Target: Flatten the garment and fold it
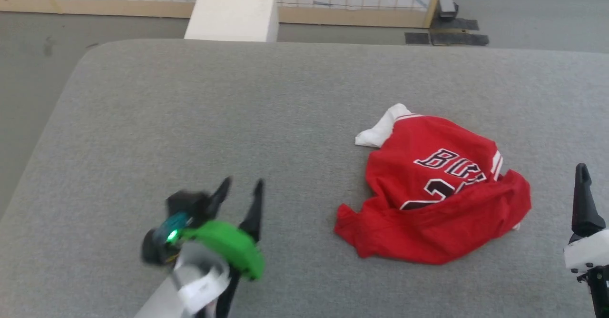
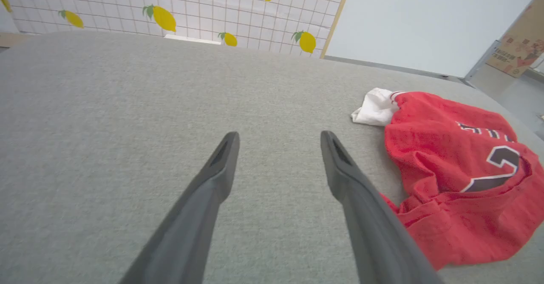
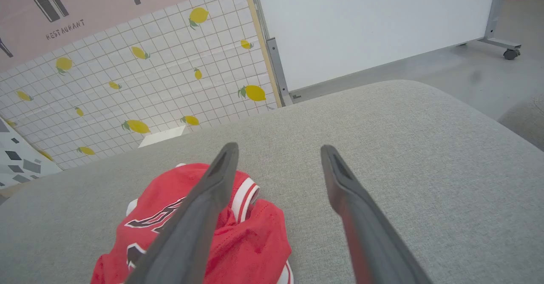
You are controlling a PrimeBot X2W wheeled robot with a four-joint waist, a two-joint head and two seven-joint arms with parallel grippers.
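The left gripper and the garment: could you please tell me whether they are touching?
Apart. The head view shows the left gripper open, with a plain stretch of bare grey surface between its fingers and the nearest edge of the garment.

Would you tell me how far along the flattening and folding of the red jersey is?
Nothing looks done: the garment lies crumpled on the grey surface, its hem bunched over the number, one white sleeve sticking out. Nothing is in hand: the left gripper is open over bare surface and the right gripper is open near the garment. Spreading it flat and every fold remain.
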